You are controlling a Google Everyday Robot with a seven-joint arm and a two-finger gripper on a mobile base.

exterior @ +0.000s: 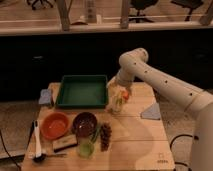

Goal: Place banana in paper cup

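Observation:
The white arm reaches down from the right to the table's middle. My gripper hangs just right of the green tray. Directly under it stands the pale paper cup on the wooden table. A pale-yellow shape at the gripper, right at the cup's mouth, looks like the banana. I cannot tell whether it is still held or rests in the cup. A small orange-red patch shows beside the gripper.
An orange bowl and a dark bowl sit at the front left. Near them are a translucent green tumbler, dark grapes and a white utensil. Blue cloths lie at the left and right edges.

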